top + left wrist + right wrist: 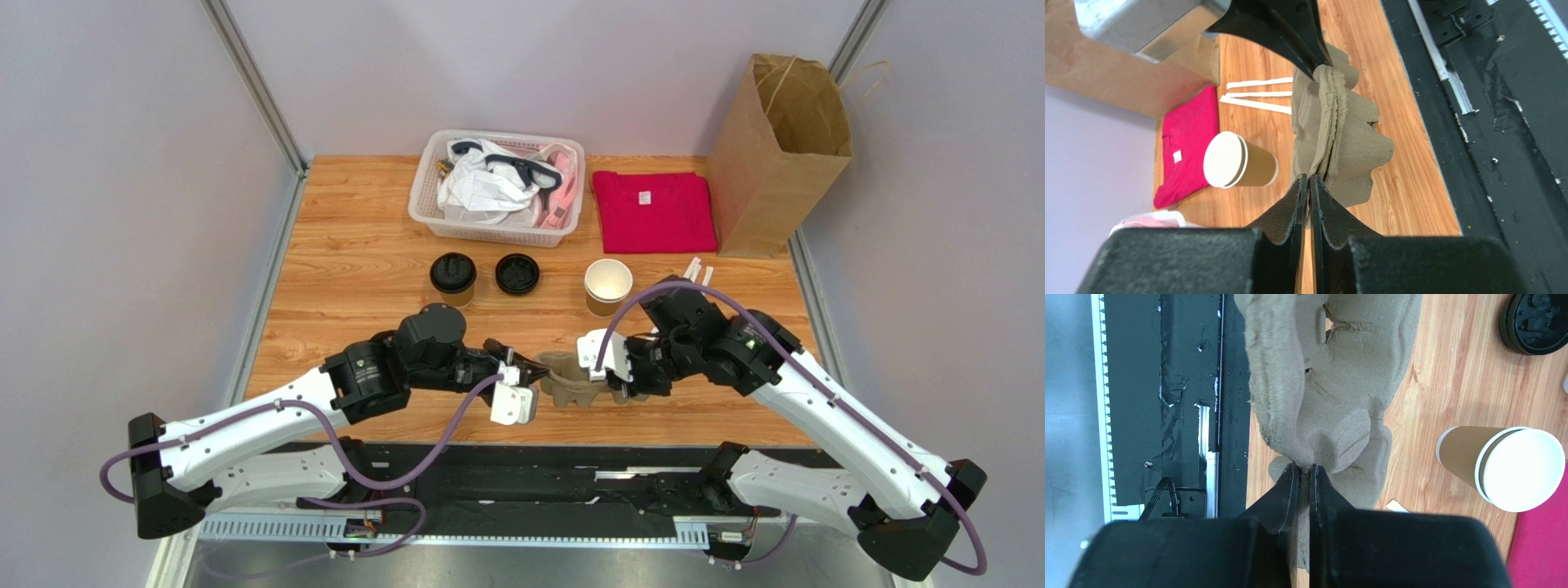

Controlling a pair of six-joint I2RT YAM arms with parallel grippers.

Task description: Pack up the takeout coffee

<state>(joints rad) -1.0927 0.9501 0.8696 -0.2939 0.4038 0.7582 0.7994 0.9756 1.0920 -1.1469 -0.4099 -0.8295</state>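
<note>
A kraft cup with a black lid on it (453, 278) stands on the wooden table. A loose black lid (516, 273) lies to its right and also shows in the right wrist view (1536, 321). An open kraft cup (607, 286), white inside, stands further right (1238, 160) (1505, 465). The grey-brown pulp cup tray (574, 380) hangs between both grippers near the table's front edge. My left gripper (530, 371) (1310, 177) is shut on its left edge (1339, 128). My right gripper (613, 365) (1306, 468) is shut on its right edge (1333, 386).
A white basket (429, 196) of clothes stands at the back. A red cloth (653, 211) lies to its right. A large brown paper bag (775, 153) stands open at the back right. White packets (697, 270) lie near the bag. A black rail (515, 484) runs along the front.
</note>
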